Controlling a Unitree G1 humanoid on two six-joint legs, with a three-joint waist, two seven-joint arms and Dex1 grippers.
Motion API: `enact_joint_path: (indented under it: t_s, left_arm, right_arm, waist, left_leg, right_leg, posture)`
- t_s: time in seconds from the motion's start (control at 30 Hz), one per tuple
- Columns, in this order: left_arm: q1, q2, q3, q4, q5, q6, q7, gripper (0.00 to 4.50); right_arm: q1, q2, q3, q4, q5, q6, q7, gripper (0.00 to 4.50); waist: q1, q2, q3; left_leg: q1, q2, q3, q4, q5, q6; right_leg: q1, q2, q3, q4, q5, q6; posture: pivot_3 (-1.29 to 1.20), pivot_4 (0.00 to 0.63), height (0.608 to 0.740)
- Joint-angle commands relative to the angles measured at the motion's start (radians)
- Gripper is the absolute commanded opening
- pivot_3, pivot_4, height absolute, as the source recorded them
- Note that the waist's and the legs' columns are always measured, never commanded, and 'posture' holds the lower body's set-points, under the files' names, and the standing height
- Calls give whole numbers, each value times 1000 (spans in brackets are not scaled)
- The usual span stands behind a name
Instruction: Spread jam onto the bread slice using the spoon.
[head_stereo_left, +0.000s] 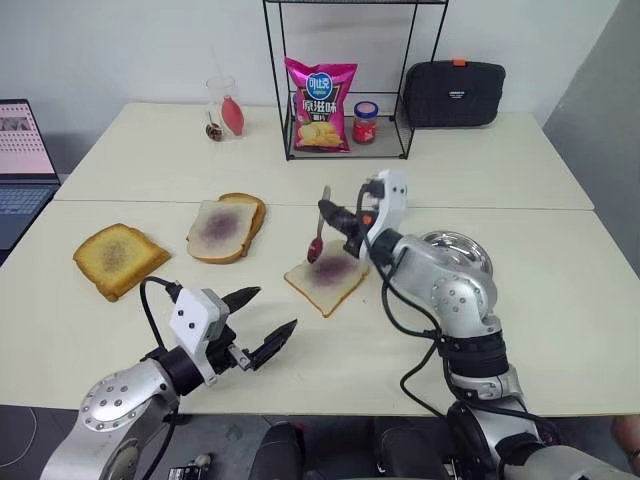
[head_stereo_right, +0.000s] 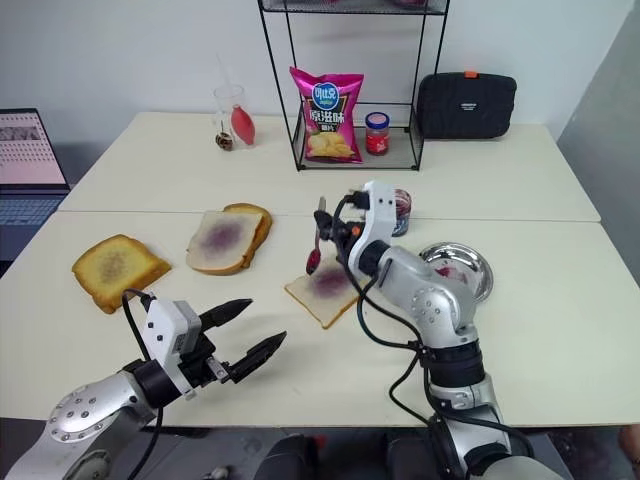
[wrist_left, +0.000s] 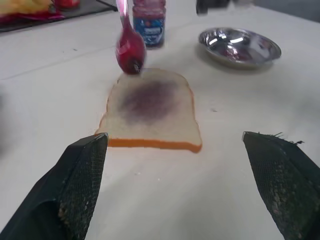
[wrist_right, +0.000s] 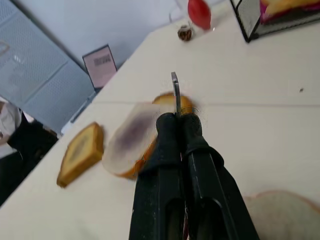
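Head views. The bread slice (head_stereo_left: 326, 280), white with a purple jam (head_stereo_left: 333, 271) patch at its centre, lies flat on the pale surface (head_stereo_left: 520, 330). The right gripper (head_stereo_left: 340, 222) hangs just above the slice's far edge, jaws clenched on the handle of the spoon (head_stereo_left: 318, 235); the spoon stands nearly upright, its red-smeared bowl down, close over the slice's far corner. The left gripper (head_stereo_left: 262, 320) hovers near the slice's near side, jaws released and holding nothing. A steel dish (head_stereo_right: 470, 268) rests beside the slice, behind the right arm; a jam jar (head_stereo_right: 401, 211) stands just beyond the slice.

Left wrist view. Two black fingers (wrist_left: 80, 185) stand wide apart, framing the slice (wrist_left: 155, 112). The spoon bowl (wrist_left: 130, 50) hangs over the slice's far edge; whether it touches cannot be told. Jar and dish lie beyond.

Right wrist view. The fingers (wrist_right: 200, 165) press together around the spoon handle (wrist_right: 175, 92). A corner of the slice (wrist_right: 280, 212) shows beneath them.
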Motion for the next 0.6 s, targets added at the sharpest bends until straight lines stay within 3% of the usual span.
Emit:
enact_joint_path:
  t_s: [0.03,0.27,0.6]
  left_arm:
    - [28,-13,-13,-36,16,-40,28,4500]
    - [80,-26,-52,22,61,-139,10,4500]
    - [89,-53,-132,153,124,-299,-22,4500]
  right_arm:
    - [22,-39,59,-35,-85,-66,74,20]
    - [64,-77,126,-16,-214,-147,139,20]
    - [20,-128,85,12,-307,-203,188,20]
  waist:
    - [-2,0,0]
    - [-6,0,0]
    - [-6,0,0]
  left_leg:
    - [0,0,0,0,0,0]
    - [-1,1,0,-2,0,0]
    - [-1,1,0,-1,0,0]
  right_leg:
    - [0,1,0,0,0,0]
    - [-2,2,-1,0,1,1]
    - [-2,1,0,0,1,1]
  posture:
    - [0,150,740]
    - [0,150,740]
    - [0,150,740]
